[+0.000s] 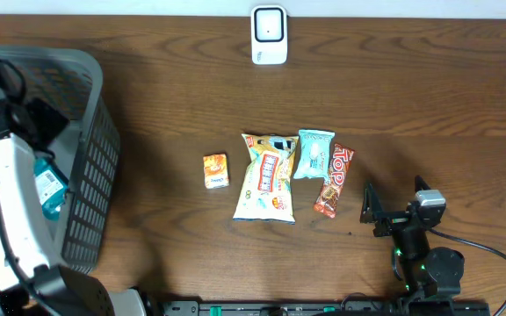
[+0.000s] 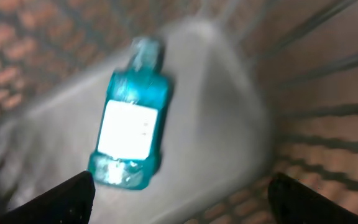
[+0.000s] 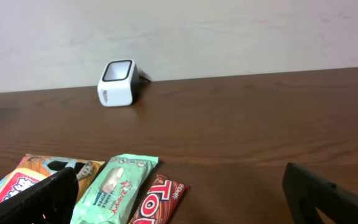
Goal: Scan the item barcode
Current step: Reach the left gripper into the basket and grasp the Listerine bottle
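Left wrist cam: teal bottle (image 2: pixel 131 127) lies loose on basket (image 2: pixel 229 81) floor, left pincer (image 2: pixel 180 183) spread wide, clear of it. Overhead shows it only partly. Right pincer (image 3: pixel 179 177) wide open too.

A dark wooden table (image 1: pixel 411 88) stands against a plain pale wall (image 3: pixel 229 31).

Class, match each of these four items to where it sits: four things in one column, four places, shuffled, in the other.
1 teal bottle
2 white scanner
3 small orange box
4 red bar

A at the far edge of the table
B right of the mint-green packet
C in the grey basket
D left of the yellow bag

Pairs: 1-C, 2-A, 3-D, 4-B
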Available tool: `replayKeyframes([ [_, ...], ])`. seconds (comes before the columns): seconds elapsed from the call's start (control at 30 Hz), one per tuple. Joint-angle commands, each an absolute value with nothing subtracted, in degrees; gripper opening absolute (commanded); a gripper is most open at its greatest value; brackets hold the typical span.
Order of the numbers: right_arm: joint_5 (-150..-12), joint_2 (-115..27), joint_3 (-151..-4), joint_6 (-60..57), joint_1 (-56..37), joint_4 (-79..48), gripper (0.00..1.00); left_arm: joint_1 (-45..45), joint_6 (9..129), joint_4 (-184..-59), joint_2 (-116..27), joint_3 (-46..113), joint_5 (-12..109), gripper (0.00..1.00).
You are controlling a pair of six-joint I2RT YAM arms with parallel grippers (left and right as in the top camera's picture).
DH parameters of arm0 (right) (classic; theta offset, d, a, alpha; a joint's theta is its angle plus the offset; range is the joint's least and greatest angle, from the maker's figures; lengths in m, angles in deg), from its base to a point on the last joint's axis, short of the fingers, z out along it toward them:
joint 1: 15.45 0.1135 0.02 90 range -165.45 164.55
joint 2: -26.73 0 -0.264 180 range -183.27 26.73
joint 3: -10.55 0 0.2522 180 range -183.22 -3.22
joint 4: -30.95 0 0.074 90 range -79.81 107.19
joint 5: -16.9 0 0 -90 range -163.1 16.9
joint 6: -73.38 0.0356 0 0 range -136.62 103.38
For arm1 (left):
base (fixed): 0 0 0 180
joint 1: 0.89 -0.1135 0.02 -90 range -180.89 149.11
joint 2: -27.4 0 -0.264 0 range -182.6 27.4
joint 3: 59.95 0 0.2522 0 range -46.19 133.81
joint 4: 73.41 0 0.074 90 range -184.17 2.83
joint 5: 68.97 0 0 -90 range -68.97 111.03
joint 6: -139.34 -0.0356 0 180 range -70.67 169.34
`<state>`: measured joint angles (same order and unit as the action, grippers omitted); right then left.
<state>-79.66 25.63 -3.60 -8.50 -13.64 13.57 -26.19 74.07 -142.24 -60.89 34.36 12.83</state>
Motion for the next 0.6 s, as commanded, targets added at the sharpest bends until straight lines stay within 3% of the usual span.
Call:
replayKeyframes([
  [0.0,-79.4,25.7,-3.6,-8.1,-13.3,13.3,0.99,-26.3,77.3,-141.4,-62.3,27.5,8.2,0.89],
  [0.23,-79.4,25.7,-3.6,-8.1,-13.3,13.4,0.99,-29.3,80.3,-132.9,-62.3,14.7,8.1,0.93],
  [0.57,-79.4,25.7,-3.6,-8.1,-13.3,13.4,0.99,-35.3,77.7,-129.8,-62.4,12.3,8.6,1.0],
])
